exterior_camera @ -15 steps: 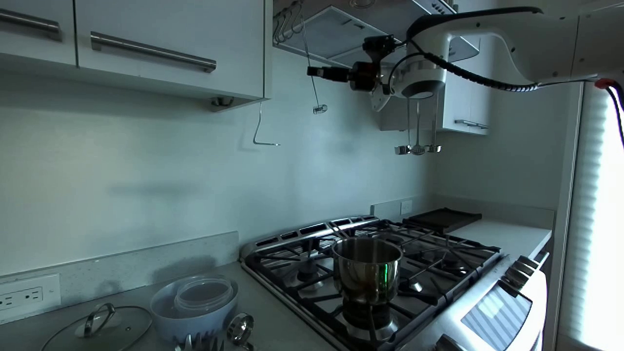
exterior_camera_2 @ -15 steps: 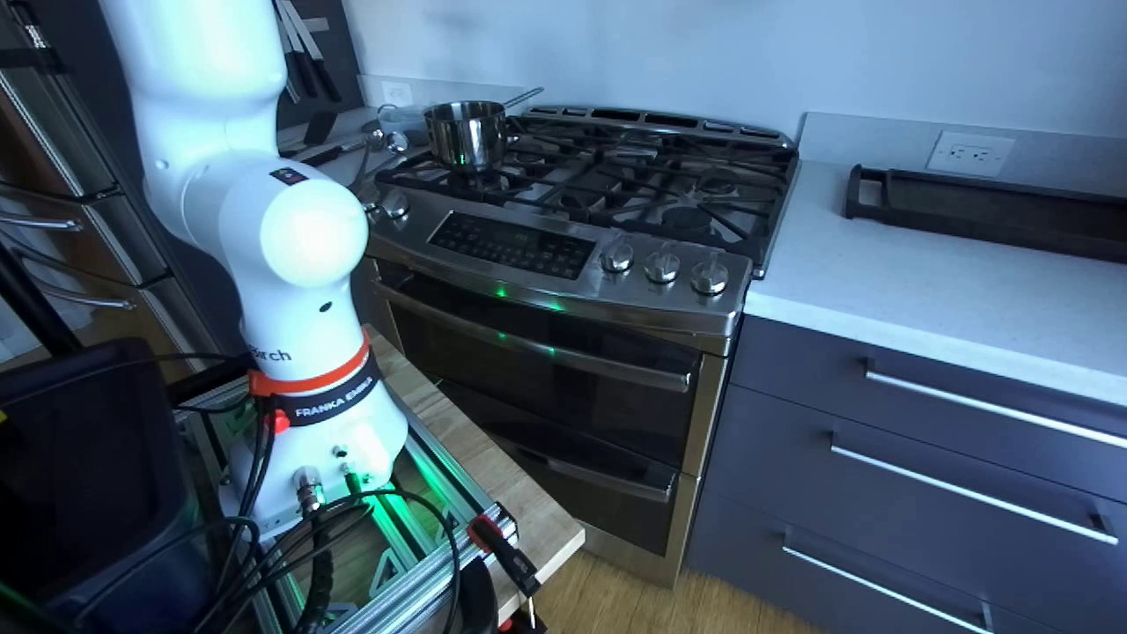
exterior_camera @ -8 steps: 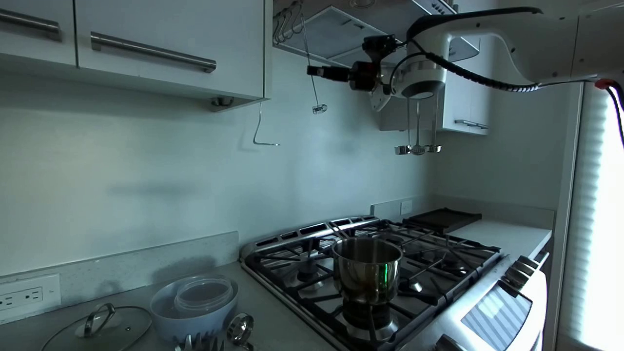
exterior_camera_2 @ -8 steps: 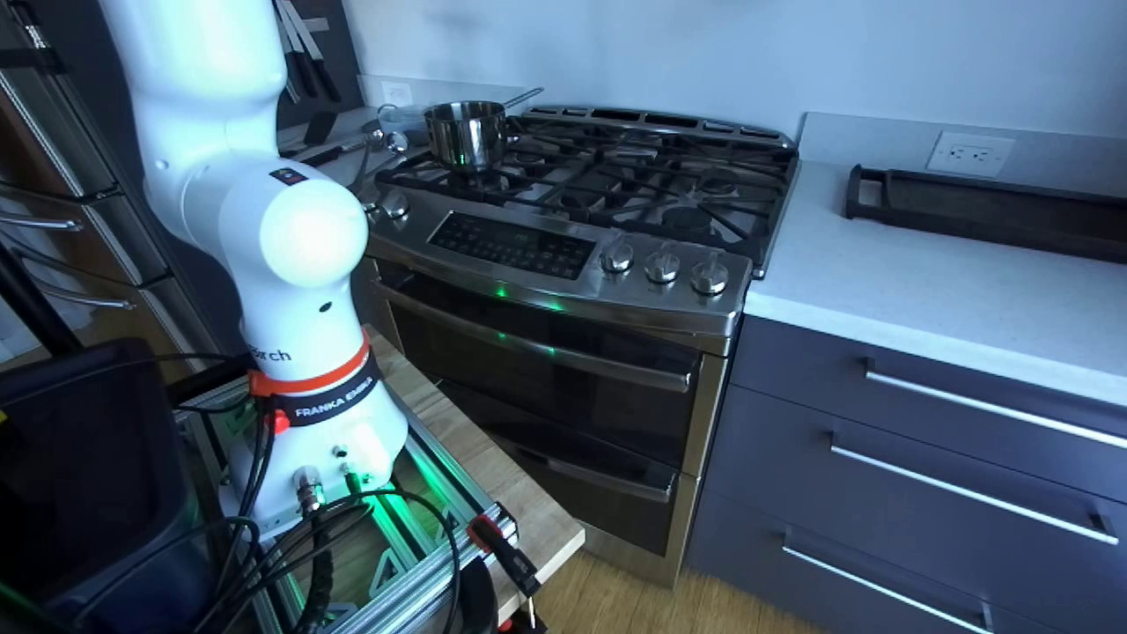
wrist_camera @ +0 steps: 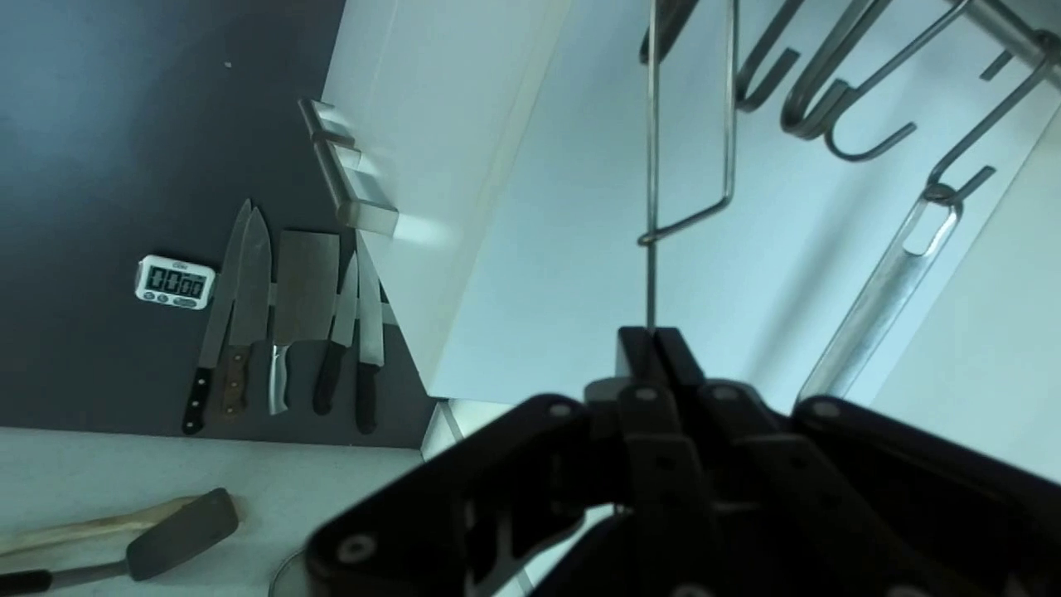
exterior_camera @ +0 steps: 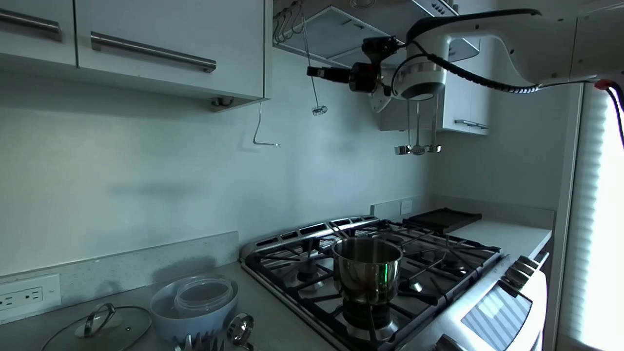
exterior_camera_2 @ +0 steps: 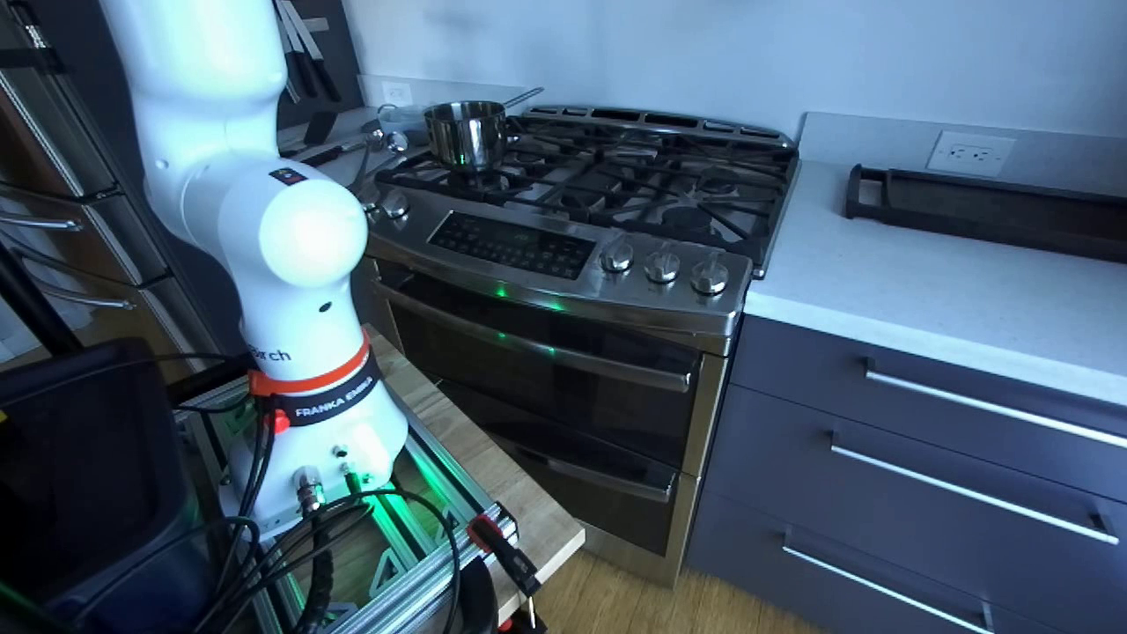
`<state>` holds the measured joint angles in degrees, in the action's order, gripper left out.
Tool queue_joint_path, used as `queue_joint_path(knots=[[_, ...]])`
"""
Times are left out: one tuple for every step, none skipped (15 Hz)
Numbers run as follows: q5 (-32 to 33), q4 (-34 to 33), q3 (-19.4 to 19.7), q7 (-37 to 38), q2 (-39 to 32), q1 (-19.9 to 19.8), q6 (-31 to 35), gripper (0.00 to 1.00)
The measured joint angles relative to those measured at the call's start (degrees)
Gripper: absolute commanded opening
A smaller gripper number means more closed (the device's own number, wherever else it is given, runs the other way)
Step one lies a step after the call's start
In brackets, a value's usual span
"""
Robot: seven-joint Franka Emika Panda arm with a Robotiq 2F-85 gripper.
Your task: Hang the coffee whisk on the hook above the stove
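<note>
The coffee whisk is a thin wire tool with a small coil (exterior_camera: 319, 110) at its lower end, hanging steeply in an exterior view. In the wrist view its wire handle (wrist_camera: 651, 282) rises into a long narrow loop whose top runs out of the picture. My gripper (wrist_camera: 651, 336) is shut on this wire; it also shows in an exterior view (exterior_camera: 312, 71) below the range hood. Several metal hooks (wrist_camera: 804, 124) hang close to the loop. A dark hook end shows between the loop's wires, but I cannot tell whether the loop is around it. The stove (exterior_camera_2: 581, 251) is below.
A white wall cabinet (exterior_camera: 170, 34) stands beside the hooks. A metal utensil handle (wrist_camera: 879, 307) hangs from a hook close to my fingers. The hood underside (exterior_camera: 351, 31) is above the arm. A pot (exterior_camera: 368, 278) stands on the stove; ladles (exterior_camera: 418, 150) hang beyond.
My gripper's wrist and the whisk's coil have sunk very slightly. Otherwise nothing visibly differs.
</note>
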<state>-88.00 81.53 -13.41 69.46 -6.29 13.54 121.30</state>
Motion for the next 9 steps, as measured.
queue_joint_path(knots=[[0.0, 0.1, 0.0, 0.0, -0.1, 0.0, 0.0, 0.01], [0.0, 0.2, 0.0, 0.0, -0.2, 0.0, 0.0, 0.01], [0.0, 0.2, 0.0, 0.0, -0.3, 0.0, 0.0, 0.01], [0.0, 0.2, 0.0, 0.0, -0.5, 0.0, 0.0, 0.01], [0.0, 0.2, 0.0, 0.0, -0.6, 0.0, 0.0, 0.01], [0.0, 0.2, 0.0, 0.0, -0.8, 0.1, 0.0, 0.01], [0.0, 0.2, 0.0, 0.0, -0.9, 0.1, 0.0, 0.01], [0.0, 0.2, 0.0, 0.1, -1.1, 0.1, 0.0, 0.01], [0.0, 0.2, 0.0, 0.1, -1.2, 0.2, 0.0, 0.01]])
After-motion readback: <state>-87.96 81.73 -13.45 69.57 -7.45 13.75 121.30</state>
